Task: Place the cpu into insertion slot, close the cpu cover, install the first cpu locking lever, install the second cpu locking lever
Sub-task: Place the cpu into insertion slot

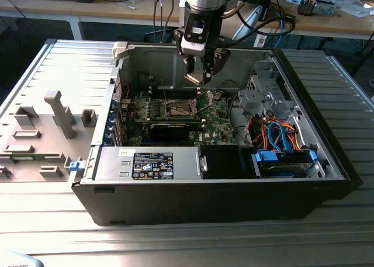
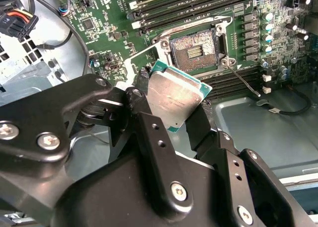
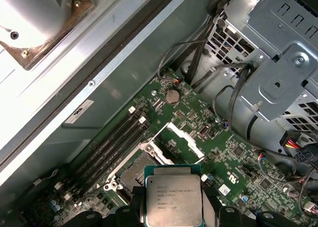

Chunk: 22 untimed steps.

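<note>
Above the insertion slot (image 1: 180, 108), a little toward the exterior view's right of it, the gripper (image 1: 203, 74) clamps the cpu (image 1: 196, 78) by opposite edges, tilted and well clear of the circuit board (image 1: 217, 112). Beside the slot the cpu cover (image 3: 186, 137) stands raised open, leaving it bare and unobstructed from above.

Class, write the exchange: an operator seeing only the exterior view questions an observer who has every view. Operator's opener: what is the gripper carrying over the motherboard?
Observer: In the second wrist view the gripper is shut on the cpu, metal face showing.
Operator: Anything seated beneath it?
Observer: No, the insertion slot sits bare.
Operator: Closed over?
Observer: No; in the first wrist view the cpu cover stands swung open.
</note>
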Tool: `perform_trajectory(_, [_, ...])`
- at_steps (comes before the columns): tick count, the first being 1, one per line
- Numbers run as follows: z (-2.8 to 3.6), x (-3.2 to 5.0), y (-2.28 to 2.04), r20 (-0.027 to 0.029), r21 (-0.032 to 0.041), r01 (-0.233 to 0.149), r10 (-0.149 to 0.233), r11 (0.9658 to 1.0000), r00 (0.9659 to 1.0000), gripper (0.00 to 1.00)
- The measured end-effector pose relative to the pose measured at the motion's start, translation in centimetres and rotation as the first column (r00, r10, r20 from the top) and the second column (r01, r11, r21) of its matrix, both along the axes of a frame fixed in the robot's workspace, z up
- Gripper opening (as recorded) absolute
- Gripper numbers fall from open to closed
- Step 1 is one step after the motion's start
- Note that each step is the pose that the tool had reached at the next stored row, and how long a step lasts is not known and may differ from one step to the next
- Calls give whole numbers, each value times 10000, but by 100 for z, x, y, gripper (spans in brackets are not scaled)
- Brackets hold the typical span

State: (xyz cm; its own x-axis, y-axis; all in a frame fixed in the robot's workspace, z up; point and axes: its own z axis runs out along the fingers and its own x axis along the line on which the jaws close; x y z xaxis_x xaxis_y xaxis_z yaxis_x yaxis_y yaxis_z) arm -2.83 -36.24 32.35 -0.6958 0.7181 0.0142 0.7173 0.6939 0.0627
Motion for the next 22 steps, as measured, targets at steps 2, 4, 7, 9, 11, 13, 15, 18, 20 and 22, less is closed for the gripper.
perform_trajectory(2, [0, 0, 0, 0, 0, 42, -42, 10000, 10000, 55])
perform_trajectory(4, [0, 0, 0, 0, 0, 101, -101, 9999, 9999, 55])
perform_trajectory(7, [0, 0, 0, 0, -2, 170, -170, 9999, 9999, 55])
perform_trajectory(9, [0, 0, 0, 0, -2, 218, -218, 9998, 9998, 55])
perform_trajectory(11, [0, 0, 0, 0, -3, 264, -264, 9997, 9997, 55])
perform_trajectory(13, [0, 0, 0, 0, -4, 334, -334, 9994, 9994, 55])
perform_trajectory(15, [0, 0, 0, 0, -4, 395, -395, 9992, 9992, 55])
perform_trajectory(18, [0, 0, 0, 0, -6, 444, -444, 9990, 9990, 55])
perform_trajectory(20, [0, 0, 0, 0, -8, 509, -509, 9987, 9987, 55])
perform_trajectory(22, [-1, 0, 0, 1, -15, 586, -586, 9983, 9983, 55])
